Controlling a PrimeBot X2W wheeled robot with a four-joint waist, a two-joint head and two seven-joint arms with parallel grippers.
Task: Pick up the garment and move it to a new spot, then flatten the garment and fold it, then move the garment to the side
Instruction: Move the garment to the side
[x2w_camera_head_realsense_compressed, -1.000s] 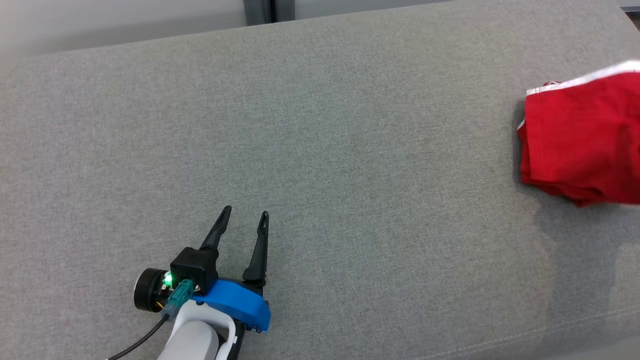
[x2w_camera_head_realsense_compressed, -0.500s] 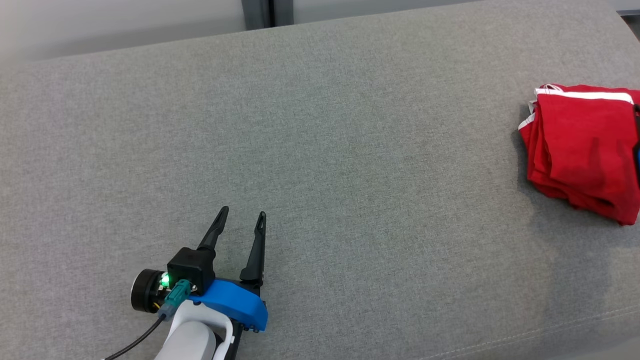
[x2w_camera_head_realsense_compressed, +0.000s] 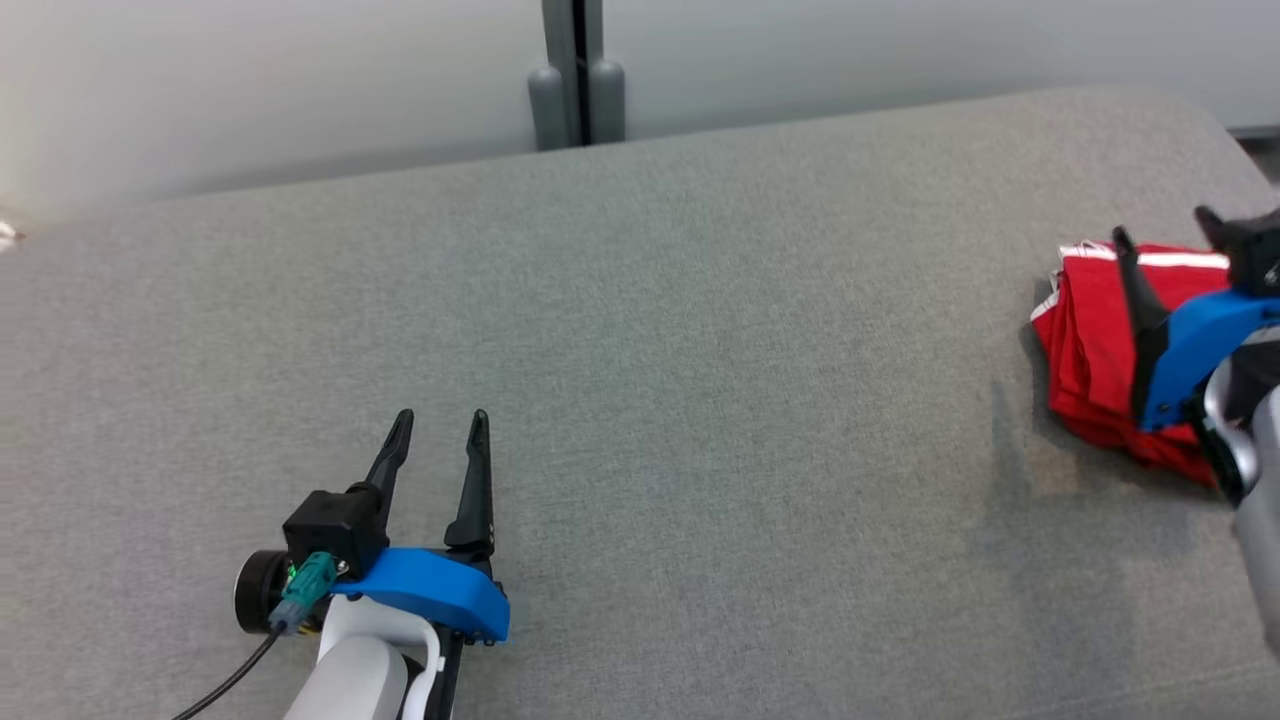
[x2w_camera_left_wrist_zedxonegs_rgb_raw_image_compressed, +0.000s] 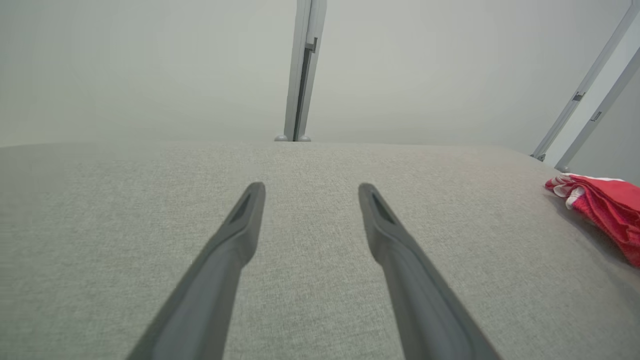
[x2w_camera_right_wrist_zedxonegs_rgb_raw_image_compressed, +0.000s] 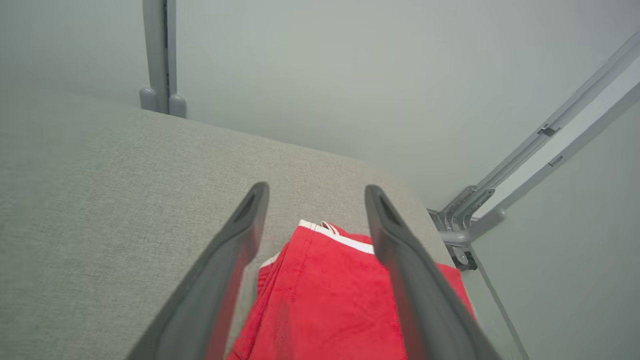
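The red garment (x2w_camera_head_realsense_compressed: 1085, 340) lies in a folded bundle at the far right end of the grey cushioned surface (x2w_camera_head_realsense_compressed: 700, 350), close to its edge. The right tool (x2w_camera_right_wrist_zedxonegs_rgb_raw_image_compressed: 316, 194) hangs just over it with its fingers spread wide and nothing between them. I'd say the stack is as good as placed, so that tool should rise straight up without snagging a layer or nudging it off, while the left tool (x2w_camera_head_realsense_compressed: 440, 416), open and empty, waits well apart.
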